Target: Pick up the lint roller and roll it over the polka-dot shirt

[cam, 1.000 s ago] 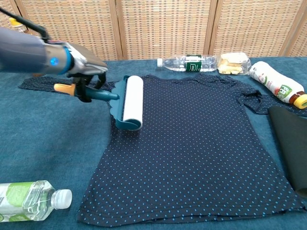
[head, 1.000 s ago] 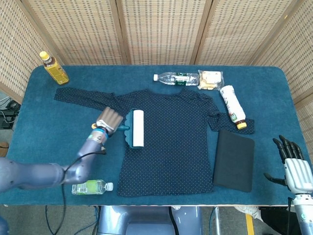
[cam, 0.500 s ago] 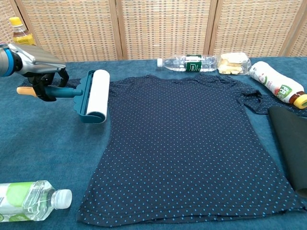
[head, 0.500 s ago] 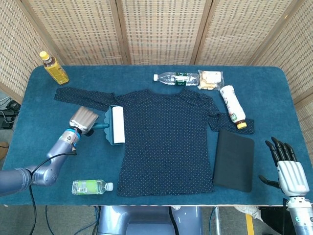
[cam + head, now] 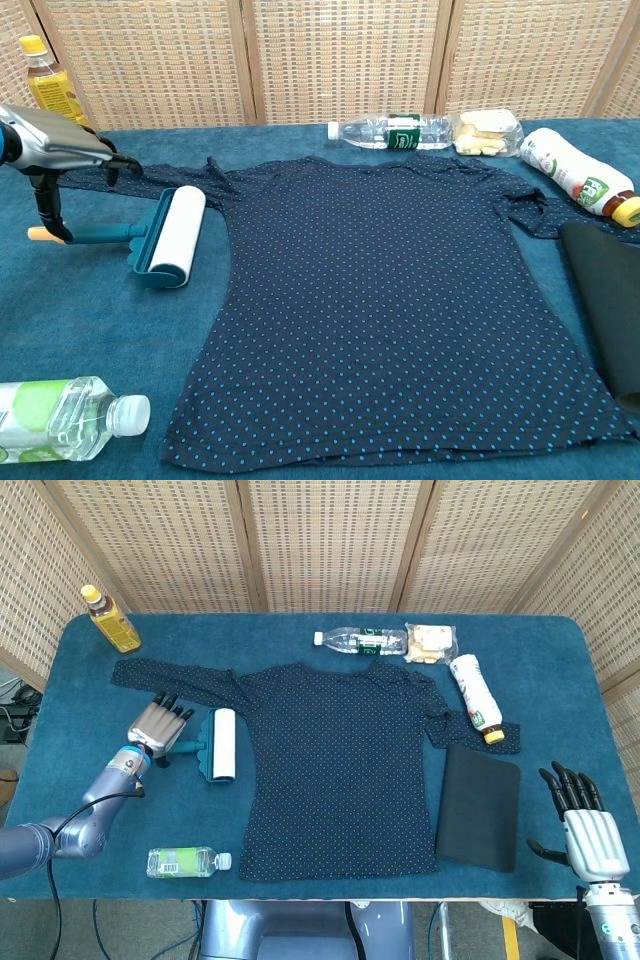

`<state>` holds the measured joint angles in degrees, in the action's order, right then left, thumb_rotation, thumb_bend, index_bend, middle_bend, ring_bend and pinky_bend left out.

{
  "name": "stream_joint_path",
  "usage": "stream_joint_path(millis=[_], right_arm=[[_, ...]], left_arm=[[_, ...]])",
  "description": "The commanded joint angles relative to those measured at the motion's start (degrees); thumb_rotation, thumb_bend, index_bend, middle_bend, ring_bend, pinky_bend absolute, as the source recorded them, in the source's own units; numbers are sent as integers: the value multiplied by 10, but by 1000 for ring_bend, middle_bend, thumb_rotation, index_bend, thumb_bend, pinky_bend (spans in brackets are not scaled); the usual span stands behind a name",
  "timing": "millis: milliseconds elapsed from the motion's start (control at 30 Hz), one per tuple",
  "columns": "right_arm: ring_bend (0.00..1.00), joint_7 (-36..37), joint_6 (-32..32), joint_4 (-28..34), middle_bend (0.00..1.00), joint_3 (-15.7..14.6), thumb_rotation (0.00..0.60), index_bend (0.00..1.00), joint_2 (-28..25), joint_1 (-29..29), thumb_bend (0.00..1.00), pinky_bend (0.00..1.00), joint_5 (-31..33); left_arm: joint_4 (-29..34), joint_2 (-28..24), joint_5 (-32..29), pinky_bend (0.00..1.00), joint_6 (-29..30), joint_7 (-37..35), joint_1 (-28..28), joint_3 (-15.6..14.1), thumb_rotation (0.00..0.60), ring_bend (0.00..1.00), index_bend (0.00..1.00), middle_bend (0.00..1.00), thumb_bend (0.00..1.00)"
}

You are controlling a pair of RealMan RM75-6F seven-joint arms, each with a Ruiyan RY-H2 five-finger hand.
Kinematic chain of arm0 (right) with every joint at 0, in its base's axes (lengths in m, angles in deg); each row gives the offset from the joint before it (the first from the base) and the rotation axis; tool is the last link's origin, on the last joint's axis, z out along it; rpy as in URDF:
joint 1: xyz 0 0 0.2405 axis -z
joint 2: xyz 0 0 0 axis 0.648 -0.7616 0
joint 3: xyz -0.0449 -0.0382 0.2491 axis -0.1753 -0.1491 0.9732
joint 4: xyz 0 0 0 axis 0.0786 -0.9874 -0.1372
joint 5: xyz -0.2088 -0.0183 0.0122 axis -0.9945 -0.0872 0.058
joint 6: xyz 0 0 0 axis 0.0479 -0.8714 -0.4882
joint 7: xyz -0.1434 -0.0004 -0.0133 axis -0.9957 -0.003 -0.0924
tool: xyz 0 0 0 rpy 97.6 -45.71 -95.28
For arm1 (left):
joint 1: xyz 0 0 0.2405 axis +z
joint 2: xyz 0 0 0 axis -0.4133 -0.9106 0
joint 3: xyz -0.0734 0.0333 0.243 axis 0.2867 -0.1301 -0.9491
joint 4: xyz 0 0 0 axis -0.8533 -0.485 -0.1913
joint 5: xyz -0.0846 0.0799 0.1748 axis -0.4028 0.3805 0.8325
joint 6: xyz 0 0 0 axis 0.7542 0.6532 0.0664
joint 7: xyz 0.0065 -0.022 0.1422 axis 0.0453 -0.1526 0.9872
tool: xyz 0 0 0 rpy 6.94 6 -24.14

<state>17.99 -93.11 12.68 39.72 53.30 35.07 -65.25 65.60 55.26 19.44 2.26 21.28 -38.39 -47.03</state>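
The dark polka-dot shirt (image 5: 340, 760) (image 5: 400, 300) lies flat in the middle of the blue table. The lint roller (image 5: 222, 745) (image 5: 175, 235), a white roll in a teal frame, lies on the table just left of the shirt, its handle pointing left. My left hand (image 5: 158, 725) (image 5: 55, 150) hovers over the handle end with its fingers spread and holds nothing. Its thumb hangs down near the handle's orange tip. My right hand (image 5: 580, 815) is open above the table's front right corner, seen only in the head view.
A yellow tea bottle (image 5: 110, 620) stands at the back left. A clear water bottle (image 5: 360, 639), a snack bag (image 5: 430, 642) and a white bottle (image 5: 475, 698) lie at the back right. A black pouch (image 5: 480, 805) is right of the shirt. A green-labelled bottle (image 5: 60, 415) lies front left.
My left hand drew the roller leftward off the shirt, set it on the table and spread its fingers off the handle. The right hand barely moved.
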Motion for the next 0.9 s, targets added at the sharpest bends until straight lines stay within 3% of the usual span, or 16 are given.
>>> stream_joint_path(millis=[33, 200, 367, 500, 667, 767, 900], right_arm=[[0, 0, -1, 1, 0, 0, 600, 0, 0, 0, 106, 0, -1], [0, -3, 1, 0, 0, 0, 600, 0, -1, 0, 106, 0, 0], [0, -2, 1, -1, 0, 1, 600, 0, 0, -1, 106, 0, 3], [0, -7, 3, -2, 0, 0, 600, 0, 1, -2, 105, 0, 2], [0, -17, 0, 3, 0, -1, 600, 0, 0, -1, 106, 0, -2], [0, -22, -2, 8, 0, -3, 600, 0, 0, -1, 106, 0, -5], [0, -29, -6, 15, 0, -5, 600, 0, -3, 0, 105, 0, -12]], left_arm=[[5, 0, -5, 0, 19, -3, 9, 0, 600, 0, 0, 0, 130], [28, -10, 41, 0, 74, -60, 49, 20, 600, 0, 0, 0, 131], [67, -12, 196, 0, 230, -188, 147, 34, 600, 0, 0, 0, 128], [100, -15, 308, 0, 365, -272, 246, 13, 600, 0, 0, 0, 121], [112, -4, 388, 0, 469, -310, 336, -18, 600, 0, 0, 0, 117], [108, 4, 429, 0, 510, -349, 396, -44, 600, 0, 0, 0, 116], [76, 10, 447, 0, 524, -369, 441, -51, 600, 0, 0, 0, 117]])
